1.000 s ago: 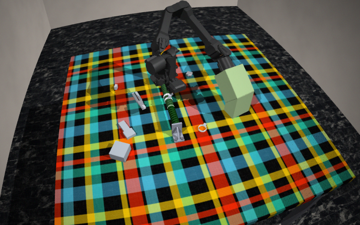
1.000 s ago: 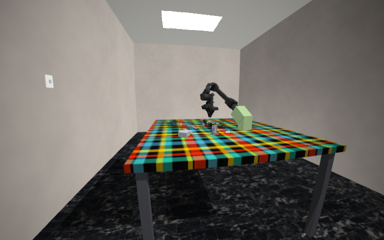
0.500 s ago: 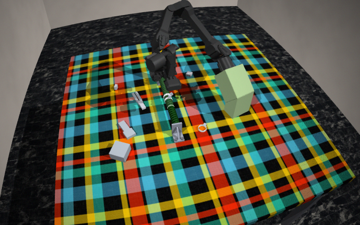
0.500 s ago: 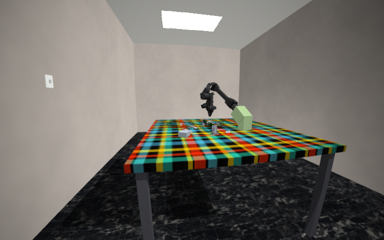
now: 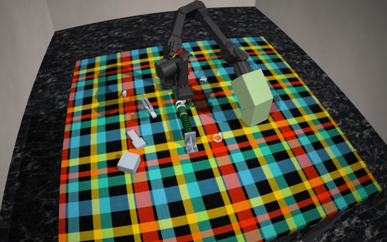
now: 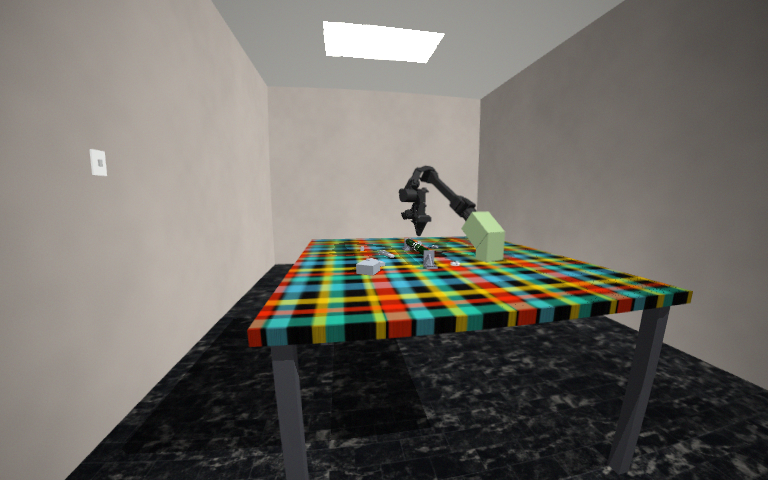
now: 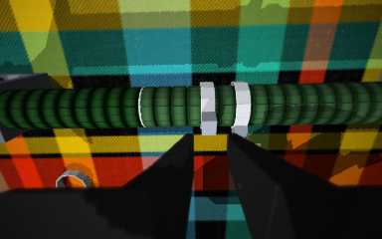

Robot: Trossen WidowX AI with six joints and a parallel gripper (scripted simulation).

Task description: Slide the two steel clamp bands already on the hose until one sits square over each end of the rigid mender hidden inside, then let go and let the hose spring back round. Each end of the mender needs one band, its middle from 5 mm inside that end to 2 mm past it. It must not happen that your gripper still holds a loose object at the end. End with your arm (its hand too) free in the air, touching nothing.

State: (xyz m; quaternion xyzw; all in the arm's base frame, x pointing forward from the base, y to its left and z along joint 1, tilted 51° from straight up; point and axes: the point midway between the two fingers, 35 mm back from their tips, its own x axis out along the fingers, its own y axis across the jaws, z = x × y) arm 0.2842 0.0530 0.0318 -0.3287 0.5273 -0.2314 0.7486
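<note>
Crosswise through the wrist view's middle runs the ribbed green hose (image 7: 99,107), its two steel clamp bands (image 7: 208,107) side by side just above the gripper (image 7: 210,141), whose narrowed jaws hold nothing.

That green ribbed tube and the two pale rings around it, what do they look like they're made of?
The hose looks like soft rubber or flexible plastic: dark green, matte, with close ribs along its length. The two clamp bands look like metal, probably steel: pale grey, smooth flat faces that catch the light brighter than the hose. Neither look is conclusive.
</note>
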